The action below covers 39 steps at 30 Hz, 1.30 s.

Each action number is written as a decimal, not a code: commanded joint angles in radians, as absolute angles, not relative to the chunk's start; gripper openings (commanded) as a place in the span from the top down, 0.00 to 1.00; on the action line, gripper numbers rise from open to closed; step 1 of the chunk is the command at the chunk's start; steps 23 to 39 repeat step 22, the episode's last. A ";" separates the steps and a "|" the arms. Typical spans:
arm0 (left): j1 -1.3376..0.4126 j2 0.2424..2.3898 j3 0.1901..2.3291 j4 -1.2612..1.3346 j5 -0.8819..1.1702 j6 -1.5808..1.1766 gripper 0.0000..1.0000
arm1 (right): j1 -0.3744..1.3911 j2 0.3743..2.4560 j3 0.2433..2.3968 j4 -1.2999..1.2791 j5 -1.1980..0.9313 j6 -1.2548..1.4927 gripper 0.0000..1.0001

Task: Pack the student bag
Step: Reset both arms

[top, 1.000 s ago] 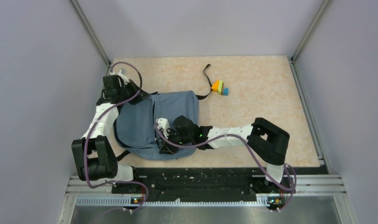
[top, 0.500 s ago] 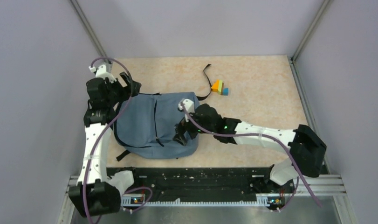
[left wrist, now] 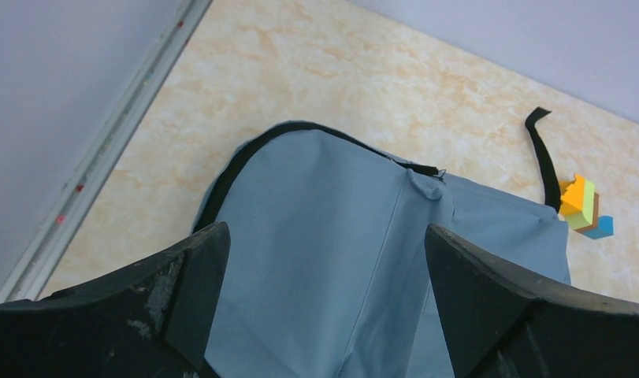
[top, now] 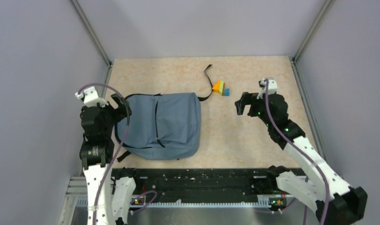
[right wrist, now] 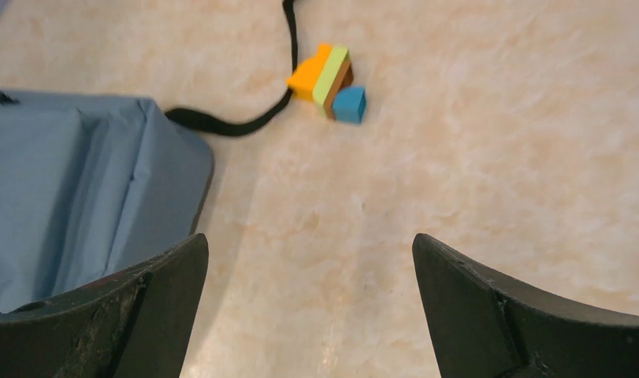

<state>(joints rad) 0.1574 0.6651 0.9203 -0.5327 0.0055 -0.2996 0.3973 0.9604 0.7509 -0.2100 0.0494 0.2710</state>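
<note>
Both pincers gape empty, the left gripper (top: 121,108) at the student bag (top: 164,124) lying flat by the worktop's (top: 258,136) left edge, the right gripper (top: 241,104) near the coloured blocks (top: 221,87), which I'd guess it must grasp next.

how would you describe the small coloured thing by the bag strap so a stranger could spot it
On the beige marbled table lies a large dusty-blue student bag. A black strap trails from its far right corner, and just right of that strap sits a small stack of blocks. It is the only multicoloured thing: orange, green and brown slabs with a blue cube.
</note>
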 commanded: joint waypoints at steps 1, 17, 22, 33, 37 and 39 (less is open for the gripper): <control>0.155 0.558 0.910 -0.496 -0.011 -0.259 0.02 | 0.393 0.775 0.751 -0.160 0.210 0.184 0.01; 0.155 0.450 0.817 -0.474 0.058 -0.250 0.02 | 0.394 0.524 0.514 0.070 0.354 0.057 0.01; 0.157 0.454 0.811 -0.475 0.032 -0.250 0.02 | 0.394 0.524 0.513 0.066 0.369 0.051 0.01; 0.157 0.454 0.811 -0.475 0.032 -0.250 0.02 | 0.394 0.524 0.513 0.066 0.369 0.051 0.01; 0.157 0.454 0.811 -0.475 0.032 -0.250 0.02 | 0.394 0.524 0.513 0.066 0.369 0.051 0.01; 0.157 0.454 0.811 -0.475 0.032 -0.250 0.02 | 0.394 0.524 0.513 0.066 0.369 0.051 0.01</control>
